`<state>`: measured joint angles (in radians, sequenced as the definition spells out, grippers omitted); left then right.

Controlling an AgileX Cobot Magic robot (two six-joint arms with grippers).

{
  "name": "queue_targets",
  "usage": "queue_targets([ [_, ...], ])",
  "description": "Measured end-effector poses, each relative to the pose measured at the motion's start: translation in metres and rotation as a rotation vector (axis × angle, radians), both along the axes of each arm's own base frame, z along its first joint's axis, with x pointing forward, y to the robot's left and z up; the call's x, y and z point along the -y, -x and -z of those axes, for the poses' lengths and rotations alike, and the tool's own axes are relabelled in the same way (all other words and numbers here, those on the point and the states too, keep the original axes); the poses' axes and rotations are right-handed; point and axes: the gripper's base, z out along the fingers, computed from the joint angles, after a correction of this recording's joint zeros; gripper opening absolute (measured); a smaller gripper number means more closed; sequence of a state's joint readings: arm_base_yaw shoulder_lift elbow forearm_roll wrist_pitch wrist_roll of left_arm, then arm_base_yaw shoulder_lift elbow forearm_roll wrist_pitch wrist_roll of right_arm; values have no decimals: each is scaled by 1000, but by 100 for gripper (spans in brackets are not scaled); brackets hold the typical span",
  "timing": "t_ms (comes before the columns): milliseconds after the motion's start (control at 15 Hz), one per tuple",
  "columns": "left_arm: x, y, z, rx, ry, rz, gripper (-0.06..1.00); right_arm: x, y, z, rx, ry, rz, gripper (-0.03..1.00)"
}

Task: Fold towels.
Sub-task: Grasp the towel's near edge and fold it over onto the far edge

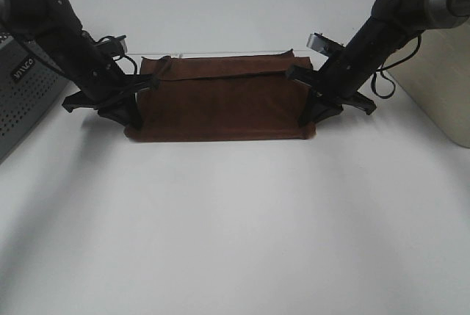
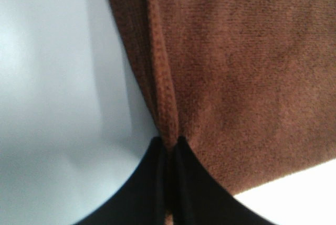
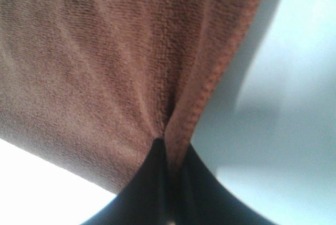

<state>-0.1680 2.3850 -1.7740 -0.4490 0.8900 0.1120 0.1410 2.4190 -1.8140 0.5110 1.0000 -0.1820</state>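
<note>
Two pinches are set at once on the single dark brown, fuzzy, rectangular cloth towel [image 1: 220, 106], which lies flat on the white table [image 1: 235, 241] with a narrow strip along its far side turned over. On the left, the black left gripper [image 2: 169, 142] is clamped tight on the towel's hemmed left edge near the front corner. On the right, the black right gripper [image 3: 168, 143] nips the matching right edge likewise. The grasp looks complete, so the next move likely calls for raising both sides together, evenly, and carrying the near edge over the far one without the floppy cloth slipping.
</note>
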Motion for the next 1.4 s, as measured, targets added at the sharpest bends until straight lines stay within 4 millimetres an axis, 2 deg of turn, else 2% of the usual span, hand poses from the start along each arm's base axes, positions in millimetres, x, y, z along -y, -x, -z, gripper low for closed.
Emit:
queue_targets([
  [133,-1,10,-10,-23,-3,13,0,3,11,-9,-41,23,-18,0],
  [200,-1,21,-13,-41,-7,18,0,4,20,-11,-60,28,-16,0],
  [267,0,36,-14,-58,-17,28,0,5,34,-13,-79,38,-16,0],
  [333,3,64,-16,-73,-37,43,0,4,60,-16,-110,53,-20,0],
  [533,13,119,-23,-59,-67,69,0,-3,114,-22,-126,96,-48,0],
  [667,13,147,-23,-76,-81,56,0,-6,147,-24,-128,118,-65,0],
  [800,8,161,-21,-101,-88,46,0,-4,164,-26,-120,125,-57,0],
  [933,7,164,-24,-90,-85,38,0,-3,166,-35,-84,123,-54,0],
  [1067,7,160,-31,-45,-78,3,0,-4,158,-45,-39,117,-57,0],
  [1200,9,150,-40,5,-65,-31,0,-8,141,-60,32,105,-56,0],
  [1400,13,123,-61,134,-33,-103,0,-16,106,-82,149,101,-71,0],
])
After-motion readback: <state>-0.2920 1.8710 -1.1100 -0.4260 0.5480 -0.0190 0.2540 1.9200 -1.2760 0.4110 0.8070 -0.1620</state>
